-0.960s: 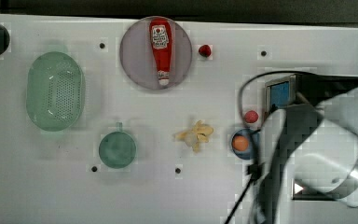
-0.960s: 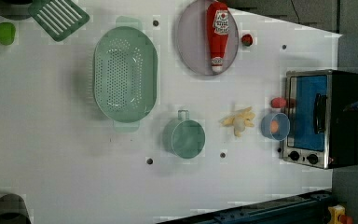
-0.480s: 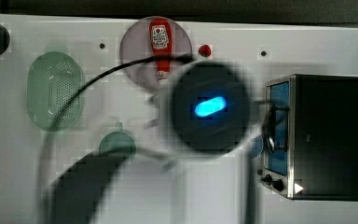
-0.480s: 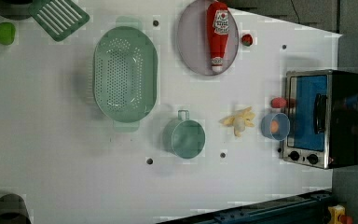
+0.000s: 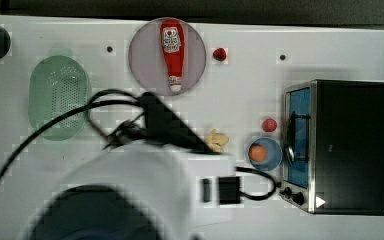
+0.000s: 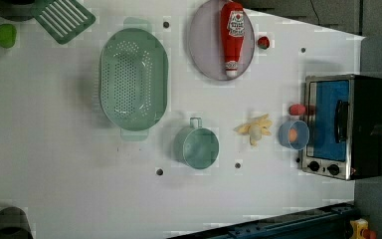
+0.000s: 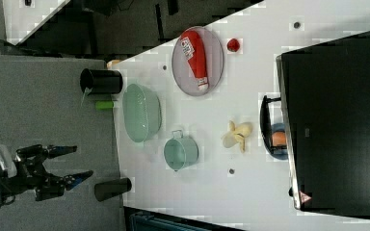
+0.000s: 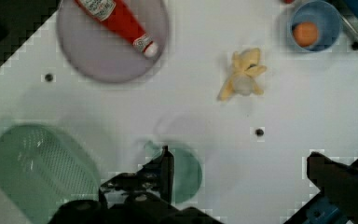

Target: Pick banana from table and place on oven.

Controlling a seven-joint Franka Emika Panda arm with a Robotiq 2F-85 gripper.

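One banana, still on the table

Left view, left to right: colander [image 6: 134, 85], cup [image 6: 197, 147], ketchup bottle [image 6: 232, 31] with a label too small to read, banana [image 6: 254, 130] on the table [image 6: 54, 164], bowl [image 6: 293, 134], oven [image 6: 345, 127]. Gripper [image 7: 74, 162]: its fingers stand apart, seemingly empty.

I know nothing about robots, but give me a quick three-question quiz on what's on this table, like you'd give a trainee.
1. True or false: the banana already lies on top of the oven.
2. What lies on the round plate? A) ketchup bottle B) orange ball C) green cup
3. Fill in: in the left view, the banana sits between the green cup and the small ____ bowl.

Key: 1 false, it lies on the table. 2 A, the ketchup bottle. 3 blue.
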